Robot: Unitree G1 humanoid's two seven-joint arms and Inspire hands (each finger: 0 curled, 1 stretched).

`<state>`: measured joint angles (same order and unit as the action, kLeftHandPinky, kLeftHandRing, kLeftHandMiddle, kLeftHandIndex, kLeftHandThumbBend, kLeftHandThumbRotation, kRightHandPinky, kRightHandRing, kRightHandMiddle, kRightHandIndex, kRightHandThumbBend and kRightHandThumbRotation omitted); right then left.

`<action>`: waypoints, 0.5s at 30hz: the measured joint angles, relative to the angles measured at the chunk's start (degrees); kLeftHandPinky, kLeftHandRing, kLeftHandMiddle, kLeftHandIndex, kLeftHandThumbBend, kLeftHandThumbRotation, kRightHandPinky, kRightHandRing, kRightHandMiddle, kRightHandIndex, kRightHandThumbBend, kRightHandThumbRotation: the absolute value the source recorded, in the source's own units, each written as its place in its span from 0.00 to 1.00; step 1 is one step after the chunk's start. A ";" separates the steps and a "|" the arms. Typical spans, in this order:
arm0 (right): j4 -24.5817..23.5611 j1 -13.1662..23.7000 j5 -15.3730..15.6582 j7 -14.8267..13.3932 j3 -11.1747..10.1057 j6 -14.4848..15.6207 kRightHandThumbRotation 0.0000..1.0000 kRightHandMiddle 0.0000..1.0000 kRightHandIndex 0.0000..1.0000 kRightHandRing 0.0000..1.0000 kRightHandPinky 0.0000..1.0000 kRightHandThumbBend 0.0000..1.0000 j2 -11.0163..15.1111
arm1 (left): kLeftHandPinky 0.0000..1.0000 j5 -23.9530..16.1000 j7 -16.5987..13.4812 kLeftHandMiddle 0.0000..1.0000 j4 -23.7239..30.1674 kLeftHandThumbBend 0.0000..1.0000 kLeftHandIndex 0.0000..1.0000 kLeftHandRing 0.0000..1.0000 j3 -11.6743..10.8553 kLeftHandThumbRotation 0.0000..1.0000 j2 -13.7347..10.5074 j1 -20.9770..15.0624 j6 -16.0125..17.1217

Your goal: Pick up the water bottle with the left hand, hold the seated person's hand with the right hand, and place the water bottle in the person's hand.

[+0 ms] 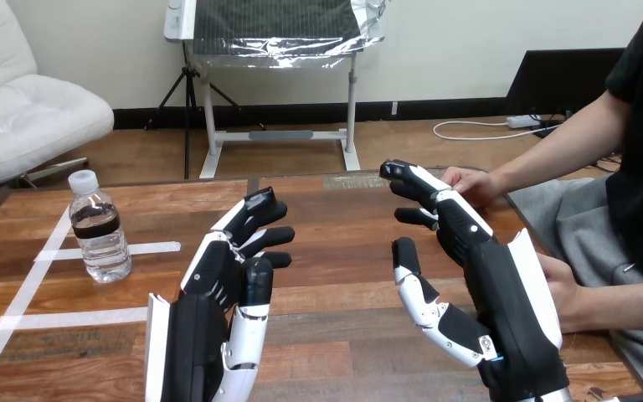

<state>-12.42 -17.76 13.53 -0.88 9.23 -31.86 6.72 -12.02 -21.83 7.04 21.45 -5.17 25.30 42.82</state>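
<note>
A clear water bottle (98,228) with a white cap and a dark label stands upright on the table at the left, beside white tape lines. My left hand (218,289) hovers over the table's middle, to the right of the bottle and apart from it, fingers straight and open, holding nothing. My right hand (486,276) is raised at the right, open, fingers pointing away from me. The backs of its fingers are close to the person's hand (473,184), which rests on the table's far right edge; contact cannot be told. A second hand of the person (565,293) lies behind my right palm.
The wooden table (335,251) carries white tape strips (92,251) at the left around the bottle. The person sits at the right side, forearm stretched over the table's corner. Bare tabletop lies between my two hands.
</note>
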 measured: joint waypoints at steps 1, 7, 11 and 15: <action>0.00 0.00 0.00 0.02 0.00 0.00 0.00 0.90 0.83 0.87 0.78 0.05 0.00 | 0.64 0.00 0.00 0.78 0.00 0.35 0.79 0.72 0.00 0.88 0.00 0.00 0.00; 0.00 0.02 0.04 0.09 0.00 0.04 0.00 0.90 0.83 0.87 0.78 0.05 0.00 | 0.63 0.17 0.00 0.77 0.00 0.36 0.79 0.71 0.00 0.87 0.00 0.00 0.00; 0.00 0.07 0.08 0.09 0.00 0.06 0.00 0.90 0.83 0.87 0.78 0.05 -0.01 | 0.63 0.28 0.00 0.77 0.00 0.36 0.79 0.71 -0.02 0.87 0.00 0.00 0.00; 0.00 0.13 0.08 0.10 0.01 0.07 0.00 0.90 0.83 0.87 0.79 0.05 -0.03 | 0.62 0.08 -0.09 0.77 0.01 0.34 0.79 0.71 -0.15 0.87 0.00 0.00 0.00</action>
<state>-12.42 -17.63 13.60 -0.78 9.23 -31.80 6.69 -11.94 -21.92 7.04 21.29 -5.17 25.29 42.81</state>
